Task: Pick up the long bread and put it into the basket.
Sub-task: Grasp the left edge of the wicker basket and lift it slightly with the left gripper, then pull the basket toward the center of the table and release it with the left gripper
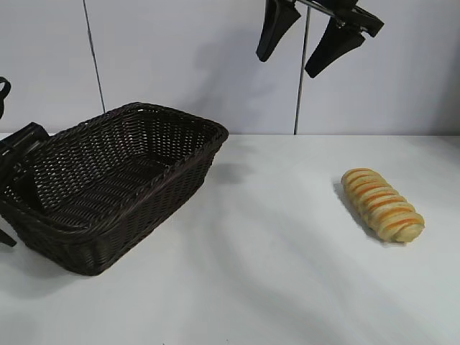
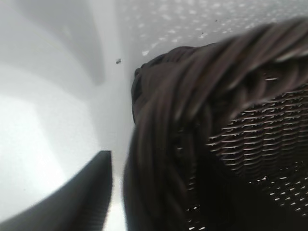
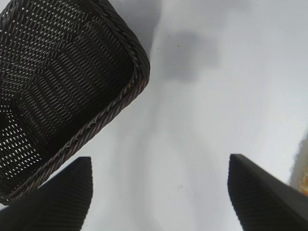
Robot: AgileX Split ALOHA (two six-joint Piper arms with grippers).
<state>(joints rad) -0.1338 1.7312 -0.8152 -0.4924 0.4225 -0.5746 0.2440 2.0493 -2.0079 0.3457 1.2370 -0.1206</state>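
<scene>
The long bread (image 1: 381, 205), golden-tan with orange crosswise ridges, lies on the white table at the right. Only a sliver of the bread (image 3: 303, 179) shows in the right wrist view. The dark brown wicker basket (image 1: 208, 133) stands at the left. My left gripper (image 1: 21, 180) is at the basket's left end with its jaws astride the braided rim (image 2: 173, 120). One finger (image 2: 89, 197) stands close outside the rim; the other is hidden in the dark weave. My right gripper (image 1: 305, 43) hangs open high above the table, left of the bread, holding nothing.
A white wall with two dark vertical seams stands behind the table. In the right wrist view the basket's near corner (image 3: 139, 72) is beside bare tabletop (image 3: 192, 120), which spreads below my open right gripper (image 3: 159, 192).
</scene>
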